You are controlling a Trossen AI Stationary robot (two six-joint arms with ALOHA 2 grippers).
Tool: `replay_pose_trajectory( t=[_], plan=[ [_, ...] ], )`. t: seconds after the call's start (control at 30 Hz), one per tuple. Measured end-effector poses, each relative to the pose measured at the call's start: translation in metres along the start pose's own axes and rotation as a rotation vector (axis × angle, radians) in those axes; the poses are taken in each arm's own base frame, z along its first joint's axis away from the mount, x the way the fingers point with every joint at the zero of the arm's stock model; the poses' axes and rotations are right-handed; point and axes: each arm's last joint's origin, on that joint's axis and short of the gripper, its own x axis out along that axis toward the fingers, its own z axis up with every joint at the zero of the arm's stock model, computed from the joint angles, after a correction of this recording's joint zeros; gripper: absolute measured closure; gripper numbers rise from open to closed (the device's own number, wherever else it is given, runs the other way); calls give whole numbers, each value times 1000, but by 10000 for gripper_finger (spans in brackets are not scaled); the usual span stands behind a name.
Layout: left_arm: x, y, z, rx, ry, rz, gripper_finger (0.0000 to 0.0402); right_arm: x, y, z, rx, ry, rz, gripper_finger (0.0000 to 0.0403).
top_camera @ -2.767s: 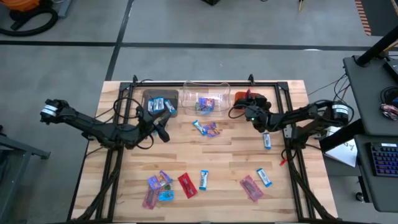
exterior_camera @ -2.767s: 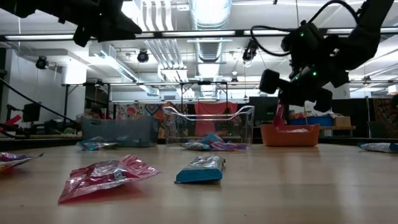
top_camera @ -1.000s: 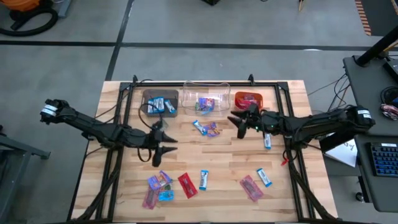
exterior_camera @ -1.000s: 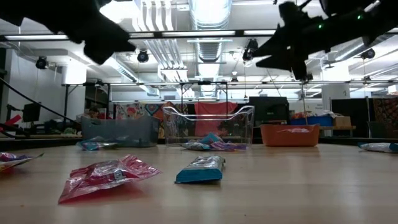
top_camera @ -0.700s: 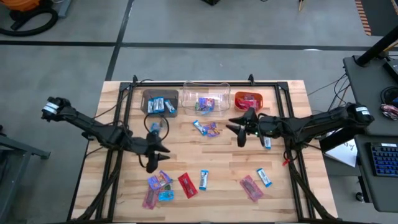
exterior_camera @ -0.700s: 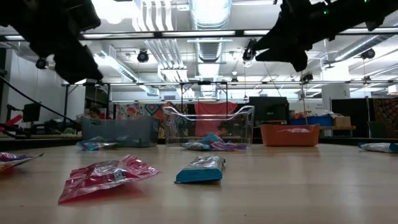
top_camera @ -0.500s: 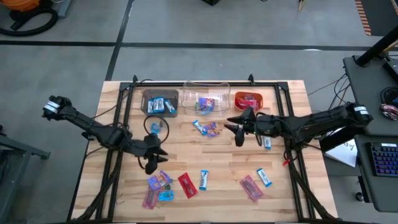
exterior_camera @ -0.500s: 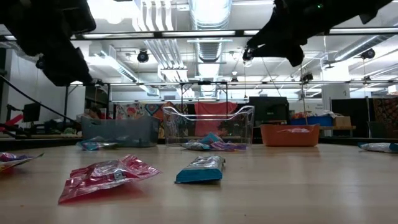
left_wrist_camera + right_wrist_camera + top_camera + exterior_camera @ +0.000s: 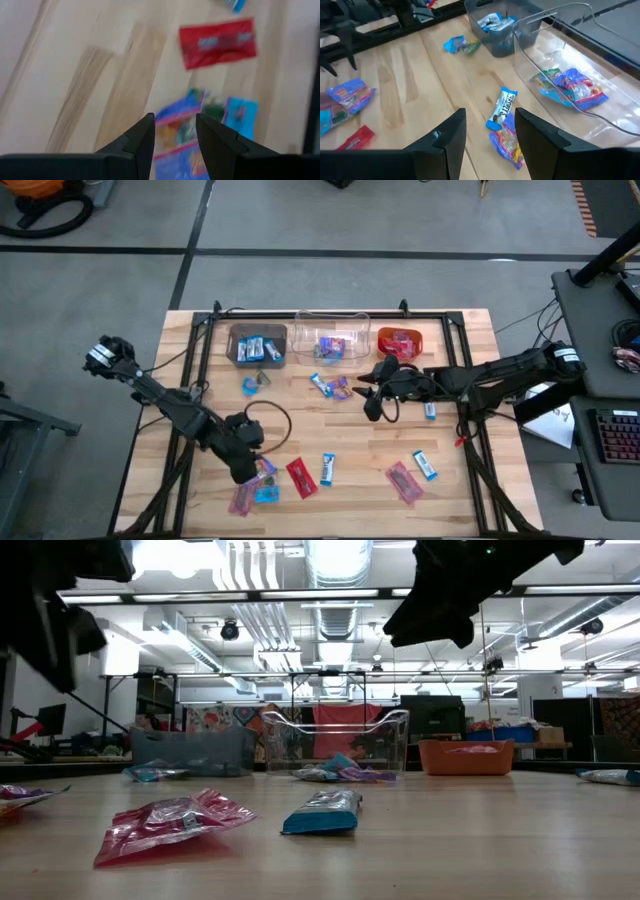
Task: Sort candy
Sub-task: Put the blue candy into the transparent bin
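A pale wooden table [image 9: 350, 435] stood on a grey concrete floor [image 9: 300, 280] crossed by dark lines, with a dark desk [image 9: 600, 320] beside it and bright ceiling lights [image 9: 335, 560] and ducts overhead.

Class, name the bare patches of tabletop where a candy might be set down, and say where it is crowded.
Bare: the table's middle strip between the hands, and the right edge beyond the orange bin. Crowded: the front left cluster under the left hand, and the candies before the clear bin.
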Motion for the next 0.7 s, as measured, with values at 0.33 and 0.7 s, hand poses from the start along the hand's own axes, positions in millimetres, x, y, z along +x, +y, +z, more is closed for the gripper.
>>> replay_pose_trajectory(
  t=[0.33,0.7],
  plan=[
    [18,-41,-17,165,155,164,267,2,2,-3,-11,20,4,241],
    [46,-61,-23,134,196,235,210,1,5,-5,-19,26,14,241]
  ],
)
